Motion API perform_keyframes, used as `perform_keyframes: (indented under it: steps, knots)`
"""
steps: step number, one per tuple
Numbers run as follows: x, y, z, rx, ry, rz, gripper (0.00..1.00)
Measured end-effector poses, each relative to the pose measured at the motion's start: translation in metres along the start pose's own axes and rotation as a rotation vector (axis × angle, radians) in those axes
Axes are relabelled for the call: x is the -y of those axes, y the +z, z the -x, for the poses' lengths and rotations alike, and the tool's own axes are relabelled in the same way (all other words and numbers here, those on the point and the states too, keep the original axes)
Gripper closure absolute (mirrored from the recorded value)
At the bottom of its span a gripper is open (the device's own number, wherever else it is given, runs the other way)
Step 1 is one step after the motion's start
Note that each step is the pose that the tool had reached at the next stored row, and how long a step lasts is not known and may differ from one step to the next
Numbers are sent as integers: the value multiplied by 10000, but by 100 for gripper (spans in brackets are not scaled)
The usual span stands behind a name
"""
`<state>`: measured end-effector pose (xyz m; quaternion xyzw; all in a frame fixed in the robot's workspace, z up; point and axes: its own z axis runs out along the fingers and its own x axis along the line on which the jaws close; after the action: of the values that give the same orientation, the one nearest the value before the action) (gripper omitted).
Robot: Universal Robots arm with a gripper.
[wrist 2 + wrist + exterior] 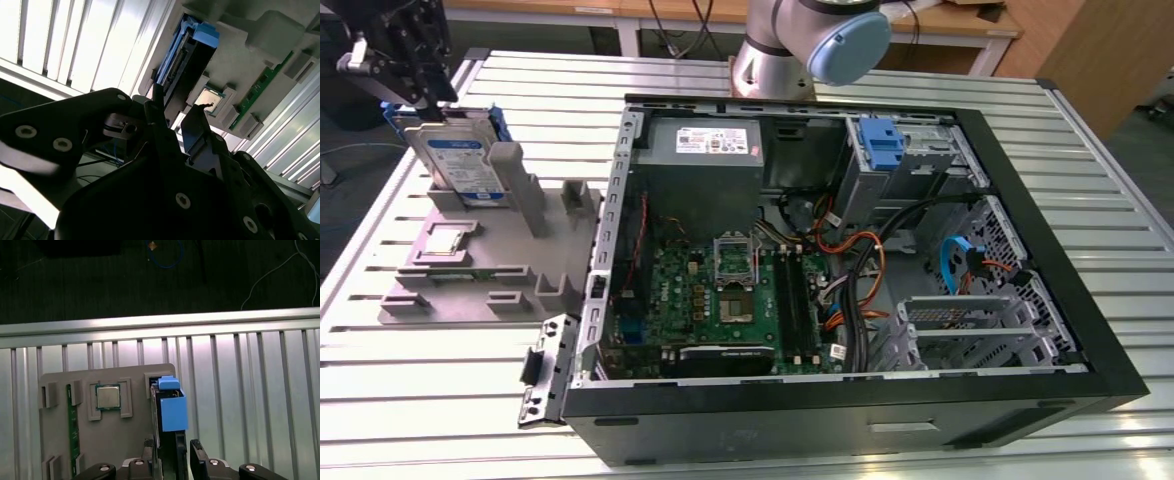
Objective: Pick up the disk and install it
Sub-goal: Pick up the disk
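Silver flat rectangular disk (460, 160) with the blue-and-white label and blue plastic carrier frame stands on edge in the grey plastic holder block (520, 235), right under your black metal pincer (422, 110). Upright like that, its top edge is free for a grab from above. The pincer's partly open. The open black computer case (1110, 335) sits well off to the pincer's side

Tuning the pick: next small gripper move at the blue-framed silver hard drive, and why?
Probably ease down: the open black gripper seems to flank only the top of the blue-framed silver hard drive, upright in its grey fixture.
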<state>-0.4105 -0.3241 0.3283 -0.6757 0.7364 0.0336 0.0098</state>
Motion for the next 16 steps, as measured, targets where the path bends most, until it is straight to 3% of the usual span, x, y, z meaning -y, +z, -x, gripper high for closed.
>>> perform_keyframes:
  steps: [7,12,13,16]
  knots:
    - [1,24,-2,-75,-94,2,58]
    - [1,26,-2,-77,-105,3,58]
    - [1,32,-2,-63,-107,-1,58]
    - [1,37,-1,67,-126,14,58]
